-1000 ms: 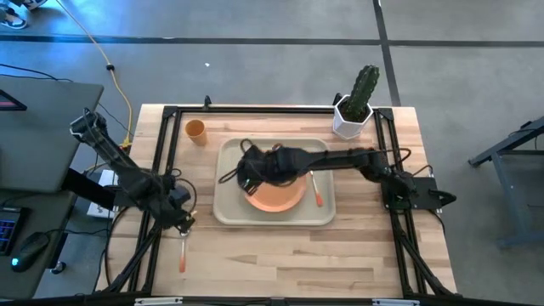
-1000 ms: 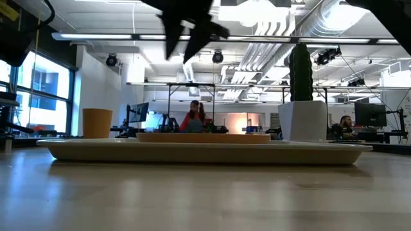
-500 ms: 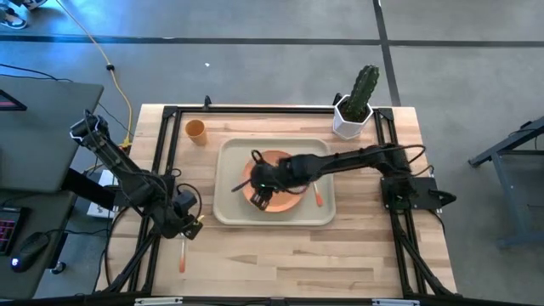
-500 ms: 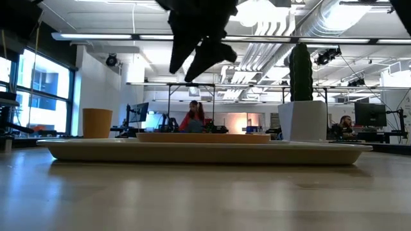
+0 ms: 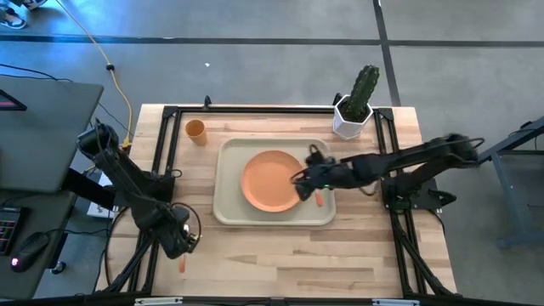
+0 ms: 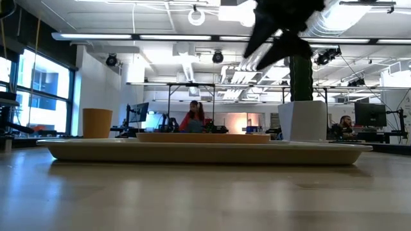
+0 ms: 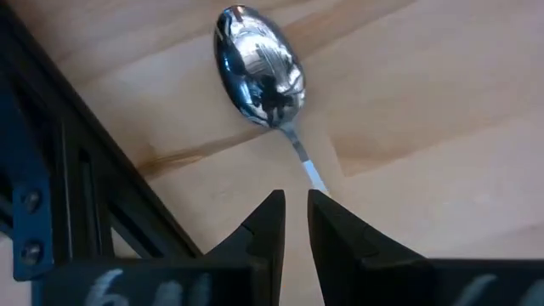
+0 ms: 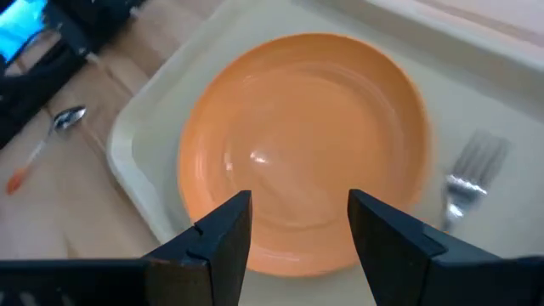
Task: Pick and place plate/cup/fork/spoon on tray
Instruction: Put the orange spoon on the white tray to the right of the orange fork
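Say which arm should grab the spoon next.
Left. Its end effector hangs right over the spoon on the bare table beside the tray. The right end effector is open over the plate, across the tray.

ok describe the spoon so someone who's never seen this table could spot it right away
Start at the beige tray in the middle of the table, then look off it toward the table's front-left corner. The spoon lies there on bare wood beside the black frame rail, just ahead of the left claw. Its rounded silver bowl sets it apart from the tined fork on the tray.
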### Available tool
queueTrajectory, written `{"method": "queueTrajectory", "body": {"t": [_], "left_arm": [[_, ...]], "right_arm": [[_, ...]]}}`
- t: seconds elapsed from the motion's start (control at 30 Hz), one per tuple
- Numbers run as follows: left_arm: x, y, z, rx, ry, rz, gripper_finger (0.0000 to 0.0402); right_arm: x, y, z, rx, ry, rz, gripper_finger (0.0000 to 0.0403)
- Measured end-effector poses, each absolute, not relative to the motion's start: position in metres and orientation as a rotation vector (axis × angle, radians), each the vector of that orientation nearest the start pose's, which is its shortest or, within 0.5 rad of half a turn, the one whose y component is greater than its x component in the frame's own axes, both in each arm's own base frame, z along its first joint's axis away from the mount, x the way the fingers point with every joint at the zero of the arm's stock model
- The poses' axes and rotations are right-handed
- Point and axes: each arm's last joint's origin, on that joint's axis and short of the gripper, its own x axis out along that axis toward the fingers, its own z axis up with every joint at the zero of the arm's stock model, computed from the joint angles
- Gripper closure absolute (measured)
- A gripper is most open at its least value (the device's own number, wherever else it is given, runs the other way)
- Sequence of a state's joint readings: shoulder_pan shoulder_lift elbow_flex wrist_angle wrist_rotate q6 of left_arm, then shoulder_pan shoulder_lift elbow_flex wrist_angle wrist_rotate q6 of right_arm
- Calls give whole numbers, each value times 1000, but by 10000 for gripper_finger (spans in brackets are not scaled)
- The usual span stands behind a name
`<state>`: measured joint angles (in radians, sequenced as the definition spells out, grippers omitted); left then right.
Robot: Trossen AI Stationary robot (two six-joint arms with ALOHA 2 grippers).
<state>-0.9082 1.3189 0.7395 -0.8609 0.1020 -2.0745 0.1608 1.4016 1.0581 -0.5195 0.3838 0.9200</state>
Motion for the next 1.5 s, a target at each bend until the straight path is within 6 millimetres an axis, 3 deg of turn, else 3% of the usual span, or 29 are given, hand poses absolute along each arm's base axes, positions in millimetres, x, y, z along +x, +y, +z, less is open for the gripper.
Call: {"method": "queueTrajectory", "body": {"t": [0.17,0.3,0.47,0.67,1.0,1.13,1.4,1.5], "left_arm": [[128,-167,172,-1046,1458,846,341],[131,-165,172,-1067,1441,864,319],[136,-160,171,-1085,1363,913,284],[142,-158,156,-1020,1405,990,249],[151,-160,133,-889,1535,1014,243],[151,-161,128,-850,1548,1012,259],[156,-165,134,-842,1540,924,379],[159,-167,136,-820,1527,898,390]], "right_arm": [[254,30,255,715,564,-579,215],[244,29,247,748,499,-546,215],[245,28,241,764,475,-528,215],[246,29,241,757,491,-502,215],[246,29,241,747,502,-488,215],[246,29,241,738,504,-485,215],[246,29,241,730,504,-482,215],[247,29,242,736,488,-474,215]]}}
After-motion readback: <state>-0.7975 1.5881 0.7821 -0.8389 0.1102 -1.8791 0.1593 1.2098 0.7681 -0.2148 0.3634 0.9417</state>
